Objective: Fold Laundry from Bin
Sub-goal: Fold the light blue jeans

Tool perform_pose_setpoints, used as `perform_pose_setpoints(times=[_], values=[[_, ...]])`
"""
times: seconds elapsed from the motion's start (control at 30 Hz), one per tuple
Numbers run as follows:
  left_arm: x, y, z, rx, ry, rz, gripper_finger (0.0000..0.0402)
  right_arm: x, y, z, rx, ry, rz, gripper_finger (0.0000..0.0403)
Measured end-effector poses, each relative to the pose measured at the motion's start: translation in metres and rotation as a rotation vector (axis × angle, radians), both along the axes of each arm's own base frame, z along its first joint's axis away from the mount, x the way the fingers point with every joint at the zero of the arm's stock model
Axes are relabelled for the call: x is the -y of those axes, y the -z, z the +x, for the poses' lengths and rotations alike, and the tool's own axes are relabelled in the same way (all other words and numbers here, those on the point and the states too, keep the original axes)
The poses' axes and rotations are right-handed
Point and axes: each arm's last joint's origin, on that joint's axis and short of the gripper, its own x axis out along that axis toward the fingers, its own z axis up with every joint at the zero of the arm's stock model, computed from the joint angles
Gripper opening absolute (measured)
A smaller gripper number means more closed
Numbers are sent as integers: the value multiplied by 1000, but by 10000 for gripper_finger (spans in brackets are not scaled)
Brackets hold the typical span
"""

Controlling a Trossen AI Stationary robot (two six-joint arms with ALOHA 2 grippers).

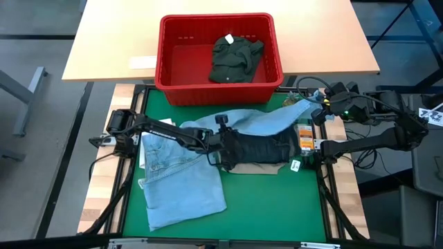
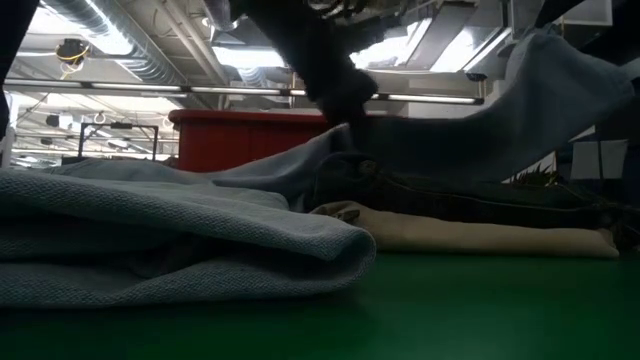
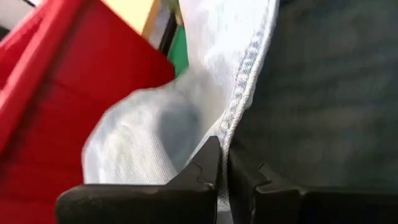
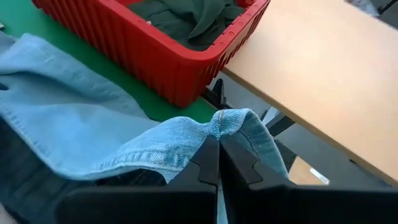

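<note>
The light jeans [image 1: 181, 176] lie spread over the surface's [image 1: 277, 200] left half, one leg stretched across toward its far right corner. The left pincer [image 3: 222, 163] is pinched shut on that leg's seam near the middle; the right pincer [image 4: 219, 155] is clamped on the hem near the far right corner. Beneath lie dark jeans [image 1: 259, 147] on beige trousers [image 2: 480, 236]. The bin [image 1: 220, 86], at the far edge, holds an olive piece [image 1: 234, 57].
</note>
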Motion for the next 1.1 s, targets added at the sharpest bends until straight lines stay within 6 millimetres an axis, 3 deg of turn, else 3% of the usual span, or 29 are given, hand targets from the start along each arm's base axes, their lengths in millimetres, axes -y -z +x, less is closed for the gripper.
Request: perform_pose_setpoints(times=[0.13,0.37,0.6,0.77,0.9,1.0,1.1], values=[[3,-28,9,76,75,-54,5,1,-1,-1,-13,27,-39,1],[6,-80,24,200,374,-221,2,2,-2,-2,-33,66,-94,1],[-6,-120,23,196,471,-302,2,2,-2,-2,-55,56,-106,1],[-16,-126,17,135,572,-484,1,2,-2,-2,-107,15,-117,1],[-12,-114,15,68,621,-700,8,2,-2,-2,-134,-6,-123,1],[-3,-99,14,23,576,-716,24,2,-2,-2,-142,3,-136,1],[5,-89,14,-8,542,-608,42,3,-3,-3,-146,9,-144,1]])
